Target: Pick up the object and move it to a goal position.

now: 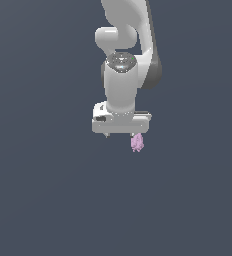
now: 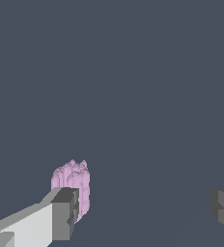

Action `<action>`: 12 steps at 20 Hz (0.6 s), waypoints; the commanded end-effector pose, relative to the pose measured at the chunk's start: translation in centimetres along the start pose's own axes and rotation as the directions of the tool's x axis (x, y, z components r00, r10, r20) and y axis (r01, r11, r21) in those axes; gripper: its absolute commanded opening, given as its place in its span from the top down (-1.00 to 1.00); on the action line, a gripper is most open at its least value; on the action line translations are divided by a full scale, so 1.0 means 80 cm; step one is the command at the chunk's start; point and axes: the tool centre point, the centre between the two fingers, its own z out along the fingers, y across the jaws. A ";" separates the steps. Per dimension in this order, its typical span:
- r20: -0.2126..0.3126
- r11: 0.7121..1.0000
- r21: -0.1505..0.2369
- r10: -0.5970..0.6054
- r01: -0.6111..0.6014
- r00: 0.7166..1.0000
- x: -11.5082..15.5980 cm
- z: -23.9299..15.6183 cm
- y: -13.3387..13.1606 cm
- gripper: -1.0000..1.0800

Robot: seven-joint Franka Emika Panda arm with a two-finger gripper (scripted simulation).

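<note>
— Flat slate-grey ground [image 1: 43, 200] fills the whole exterior view, with no edge or marking on it. What stands against it?

— A glossy white robot arm [image 1: 122, 75] with a dark band at its elbow comes down from the top edge, wrist pointing straight down. Its white, bar-shaped gripper [image 1: 121, 135] sits crosswise at the bottom.

— And the small pale pink-lilac lumpy cluster of little nubs [image 1: 137, 143]?

— It hangs just under the gripper's end toward the exterior view's right, touching the finger there. The other finger is a short dark stub near the opposite end, well apart from the cluster.

— So the claw is spread?

— Wide, yes. The wrist view makes it plain: same grey ground, one grey-tipped finger [image 2: 64, 213] at one edge and the other dark fingertip at the far edge, with bare ground between.

— Where is the cluster there?

— It [image 2: 73, 185] sits right against the first finger, beside and behind its pad, not between the two. Nothing is pinched. Whether it rests on the ground, I cannot tell.
</note>
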 end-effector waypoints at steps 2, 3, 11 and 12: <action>0.000 1.000 0.000 0.001 -0.001 1.000 0.000 0.000 0.000 -0.92; 0.000 1.000 0.002 0.003 -0.003 1.000 0.001 0.000 0.001 -0.92; -0.004 0.999 0.022 0.035 -0.035 0.999 0.008 0.004 0.009 -0.92; -0.004 0.999 0.022 0.035 -0.035 0.999 0.008 0.003 0.010 -0.92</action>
